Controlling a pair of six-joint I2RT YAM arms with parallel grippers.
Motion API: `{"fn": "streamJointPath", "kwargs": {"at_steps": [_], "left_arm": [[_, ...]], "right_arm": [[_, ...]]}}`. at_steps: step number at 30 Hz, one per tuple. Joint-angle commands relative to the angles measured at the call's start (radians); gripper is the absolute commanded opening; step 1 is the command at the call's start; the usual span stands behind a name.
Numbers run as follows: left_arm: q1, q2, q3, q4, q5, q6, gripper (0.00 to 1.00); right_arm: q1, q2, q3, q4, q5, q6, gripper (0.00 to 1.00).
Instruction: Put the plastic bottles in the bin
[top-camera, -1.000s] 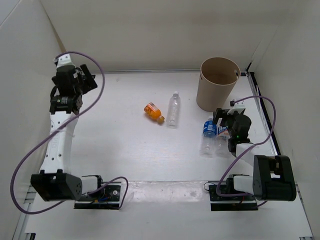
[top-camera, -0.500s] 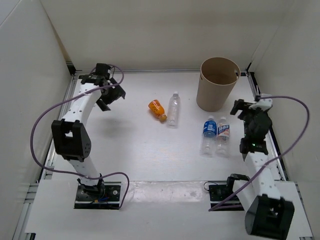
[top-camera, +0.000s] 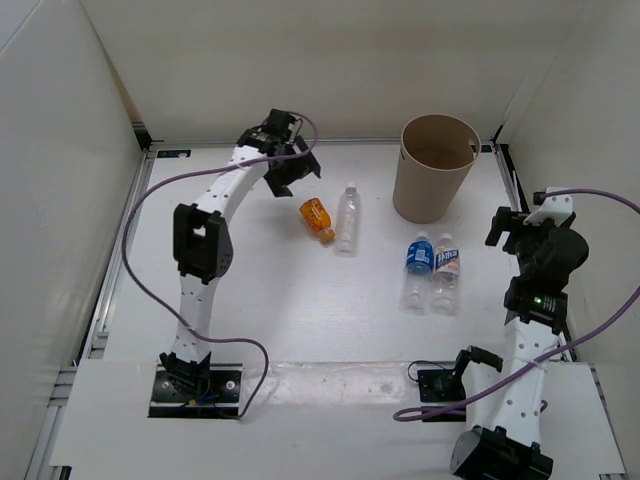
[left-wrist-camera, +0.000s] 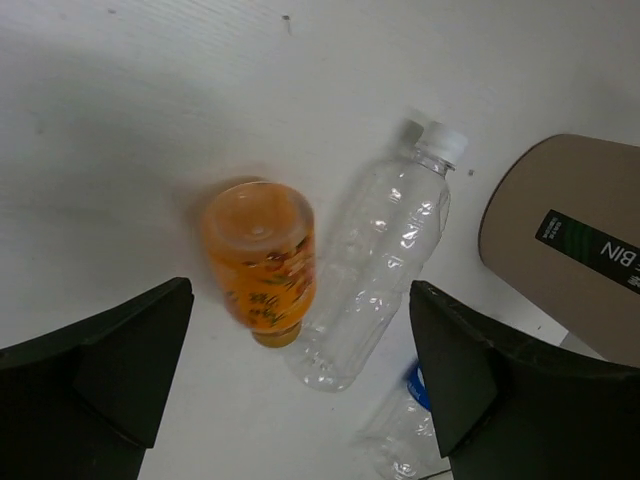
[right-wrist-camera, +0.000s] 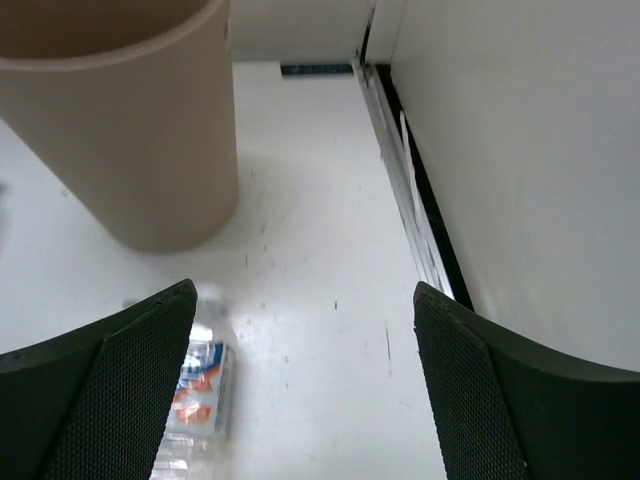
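Note:
Four plastic bottles lie flat on the white table. The short orange bottle (top-camera: 315, 217) (left-wrist-camera: 262, 260) and the slim clear bottle (top-camera: 347, 217) (left-wrist-camera: 375, 270) are side by side at the centre back. The blue-label bottle (top-camera: 417, 266) and the white-orange-label bottle (top-camera: 446, 268) (right-wrist-camera: 195, 390) lie below the tan bin (top-camera: 435, 167) (right-wrist-camera: 130, 130). My left gripper (top-camera: 287, 166) (left-wrist-camera: 300, 300) hovers open above the orange bottle, touching nothing. Open and empty, my right gripper (top-camera: 519, 225) (right-wrist-camera: 305, 300) hangs right of the labelled pair.
White walls (top-camera: 90, 150) enclose the table on three sides. A black and metal rail (right-wrist-camera: 405, 180) runs along the right wall, close to my right gripper. The bin stands upright at the back right with its mouth open. Purple cables loop off both arms.
The left arm has swung from the far left along the back to above the orange bottle. The right arm has drawn away from the labelled bottles toward the right wall. Only the orange bottle moved, slightly to the right.

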Motion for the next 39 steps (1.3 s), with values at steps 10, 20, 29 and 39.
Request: {"fn": "streamJointPath", "kwargs": {"at_steps": [10, 20, 29, 39], "left_arm": [[-0.041, 0.088, 0.049, -0.074, 0.009, 0.048, 1.00], [-0.042, 0.192, 0.103, -0.098, 0.064, 0.031, 1.00], [-0.035, 0.243, 0.086, -0.066, 0.198, 0.008, 0.96], [0.045, 0.082, 0.072, 0.078, 0.184, -0.044, 0.52]], "right_arm": [[-0.059, -0.004, 0.019, -0.150, 0.033, -0.083, 0.90], [-0.088, 0.011, 0.018, -0.170, 0.045, -0.101, 0.90], [-0.099, 0.031, 0.006, -0.160, 0.043, -0.083, 0.90], [-0.100, 0.041, -0.018, -0.143, 0.056, -0.049, 0.90]]}}
